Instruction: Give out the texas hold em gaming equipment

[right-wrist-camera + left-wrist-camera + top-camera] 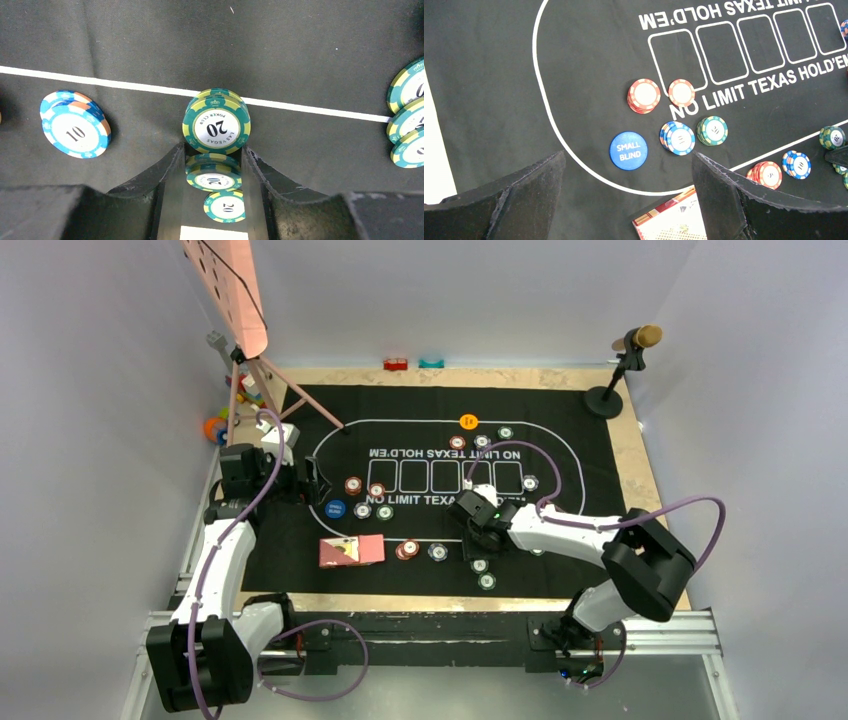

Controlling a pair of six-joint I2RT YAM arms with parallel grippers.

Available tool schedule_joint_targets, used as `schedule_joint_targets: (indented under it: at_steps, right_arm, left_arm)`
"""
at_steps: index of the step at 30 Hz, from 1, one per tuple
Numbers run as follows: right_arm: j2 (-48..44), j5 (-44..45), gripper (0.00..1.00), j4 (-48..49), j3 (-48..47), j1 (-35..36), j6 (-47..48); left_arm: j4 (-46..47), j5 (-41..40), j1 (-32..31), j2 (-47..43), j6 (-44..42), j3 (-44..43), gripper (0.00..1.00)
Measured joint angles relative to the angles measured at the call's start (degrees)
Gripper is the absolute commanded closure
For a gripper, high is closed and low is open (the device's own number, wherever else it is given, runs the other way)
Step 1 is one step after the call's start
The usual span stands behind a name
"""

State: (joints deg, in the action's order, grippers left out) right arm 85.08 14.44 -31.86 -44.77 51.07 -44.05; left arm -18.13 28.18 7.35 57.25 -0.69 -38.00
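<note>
Green is the colour of the 20 chips [216,122], which sit in a small pile right on a white line of the black mat [300,50]. The pile is at the very tips of the right end effector [213,150]. Its two fingers [150,195] are narrow, one on each side of the pile's near edge. I cannot tell if they squeeze the pile or only touch it. A pile of blue 10 chips [75,131] lies on the mat off to one side, apart from the fingers.

The left end effector [628,165] is wide and holds nothing. It looks down on the blue disc [628,150] that says SMALL BLIND, which lies flat just inside the white oval line. Just past the disc a blue pile [678,138] and a green pile [712,130] sit side by side. Past those are two red piles [644,95], next to the printed words. The red-backed cards [671,222] lie by the oval line, near the blue disc.

From above, the orange disc [468,421] lies at the far side of the oval, well apart from both arms. The mat covers most of the wooden counter [630,470]. Two small toy blocks [396,364], one red and one teal, rest on the counter's far edge, beyond the mat.
</note>
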Motion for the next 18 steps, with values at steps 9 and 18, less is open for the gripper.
schedule_joint_targets:
  at_steps: [9, 18]
  right_arm:
    - [-2.10, 1.27, 0.91, -3.13, 0.09, -0.11, -1.01]
    - [-8.37, 3.72, 0.94, -8.31, -0.66, -8.81, -0.44]
  left_arm:
    - [-0.09, -0.02, 0.00, -0.28, 0.02, 0.00, 0.00]
    - [-0.39, 0.00, 0.00, -0.48, 0.02, 0.00, 0.00]
